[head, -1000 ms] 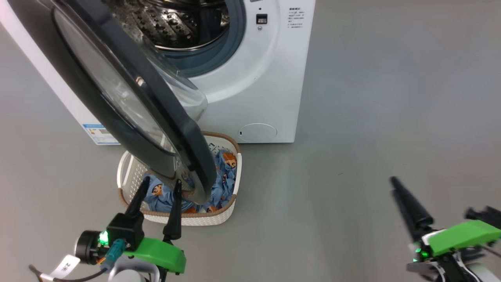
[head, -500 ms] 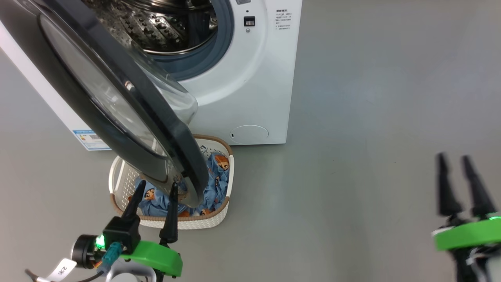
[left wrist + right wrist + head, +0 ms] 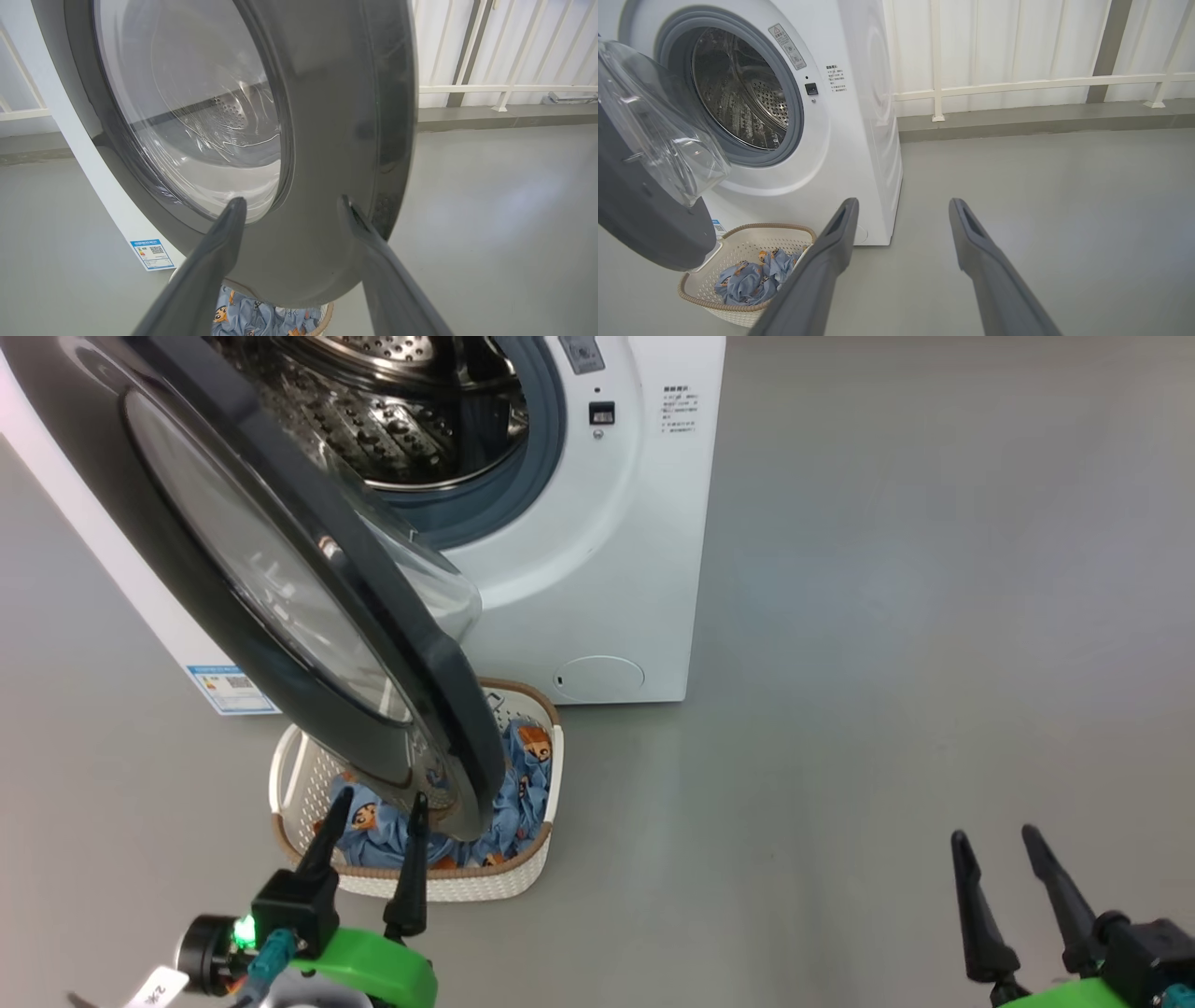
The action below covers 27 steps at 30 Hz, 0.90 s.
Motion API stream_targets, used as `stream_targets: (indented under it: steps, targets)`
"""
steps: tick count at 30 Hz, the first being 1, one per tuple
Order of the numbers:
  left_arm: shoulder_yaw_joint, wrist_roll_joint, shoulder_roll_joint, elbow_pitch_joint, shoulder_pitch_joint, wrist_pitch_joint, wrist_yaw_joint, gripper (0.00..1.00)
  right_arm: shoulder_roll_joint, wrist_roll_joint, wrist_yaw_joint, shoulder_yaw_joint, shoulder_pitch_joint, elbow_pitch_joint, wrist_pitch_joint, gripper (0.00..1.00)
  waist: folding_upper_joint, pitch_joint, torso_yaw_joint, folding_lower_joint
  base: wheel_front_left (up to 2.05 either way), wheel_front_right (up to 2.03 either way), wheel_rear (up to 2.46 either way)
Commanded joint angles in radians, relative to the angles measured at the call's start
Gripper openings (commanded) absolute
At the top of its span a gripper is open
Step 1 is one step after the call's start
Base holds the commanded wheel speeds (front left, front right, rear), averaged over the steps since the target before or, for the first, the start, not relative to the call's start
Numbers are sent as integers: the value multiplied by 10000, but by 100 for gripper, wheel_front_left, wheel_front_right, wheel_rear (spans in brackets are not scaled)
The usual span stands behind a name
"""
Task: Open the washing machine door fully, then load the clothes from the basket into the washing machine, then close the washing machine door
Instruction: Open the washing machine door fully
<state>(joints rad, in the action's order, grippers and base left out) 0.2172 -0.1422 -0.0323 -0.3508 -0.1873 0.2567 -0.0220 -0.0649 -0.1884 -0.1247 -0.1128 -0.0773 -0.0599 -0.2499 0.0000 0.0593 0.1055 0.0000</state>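
— Hovering nearest, the left gripper (image 3: pixel 383 793) holds its fingers spread and empty, close before the door (image 3: pixel 280 569); the right gripper (image 3: pixel 991 832), well aside, gapes empty too.
— And the clothes (image 3: pixel 527 775)?
— In the basket (image 3: pixel 448 887) beneath the swung-out door, in front of the washing machine (image 3: pixel 607 569).

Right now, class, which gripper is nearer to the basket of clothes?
Left. The left gripper is close by the near side of the basket; the right gripper is well off to its right, over the floor.
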Motion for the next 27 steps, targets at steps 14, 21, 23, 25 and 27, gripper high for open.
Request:
stream_targets:
  steps: [14, 21, 23, 25, 27]
  targets:
    - [-546, -4, -180, 142, 354, 51, -101, 100, 129, 239, -60, 58, -517, -47, -118, 100, 0, -536, -67, 0, 0, 0, 0]
    - [-584, -21, -179, 109, 436, 51, -109, 100, 143, 174, -60, 32, -574, -77, -118, 100, 0, -627, -90, 0, 0, 0, 0]
    - [-595, -33, -179, 97, 442, 51, -106, 100, 144, 146, -60, 46, -572, -84, -118, 100, 0, -637, -95, 0, 0, 0, 0]
    - [-604, -45, -179, 86, 444, 51, -107, 100, 144, 117, -60, 50, -564, -86, -118, 100, 0, -647, -100, 0, 0, 0, 0]
    - [-609, -52, -179, 80, 446, 51, -103, 97, 145, 104, -60, 61, -560, -83, -118, 100, 0, -652, -105, 0, 0, 0, 0]
